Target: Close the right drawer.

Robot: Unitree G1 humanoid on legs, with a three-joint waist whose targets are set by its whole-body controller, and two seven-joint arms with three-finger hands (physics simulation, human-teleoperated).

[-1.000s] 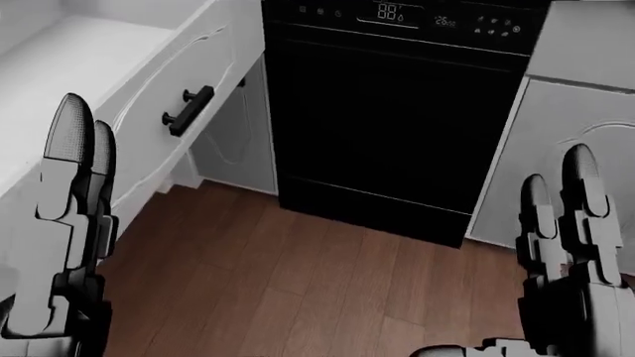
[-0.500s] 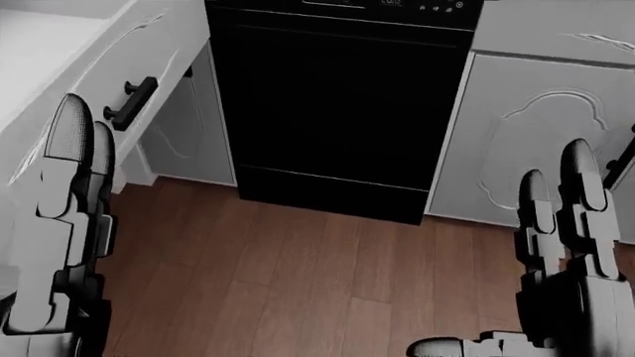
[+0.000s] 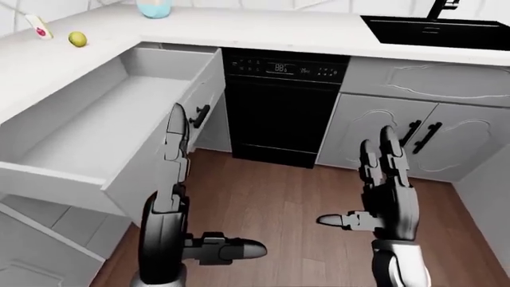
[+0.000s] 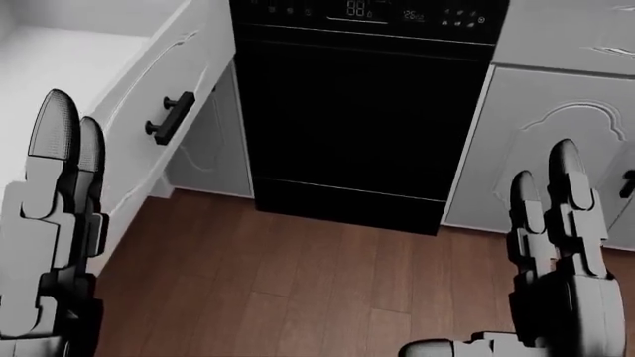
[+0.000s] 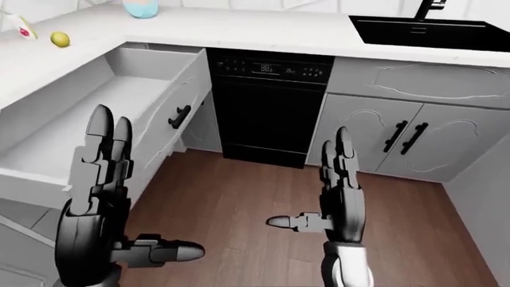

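The drawer (image 3: 119,113) stands pulled fully out at the left of the left-eye view, its white tray bare inside and its front panel carrying a black bar handle (image 3: 198,115). The panel lies just beside the black dishwasher (image 3: 279,113), which sits under the white worktop (image 3: 239,27).

The left robot hand (image 5: 100,179) is raised with its fingers straight and spread, thumb pointing right, gripping nothing. It appears over the drawer's front panel in the right-eye view; contact cannot be judged. The right robot hand (image 5: 339,191) is likewise open and empty, above the brown wooden floor (image 3: 271,197), well apart from the drawer.

On the worktop, upper left, lie a small yellow-green fruit (image 3: 77,39) and a pale blue container (image 3: 153,8). A black sink (image 3: 438,30) is set at upper right, above white cabinet doors (image 3: 414,134).
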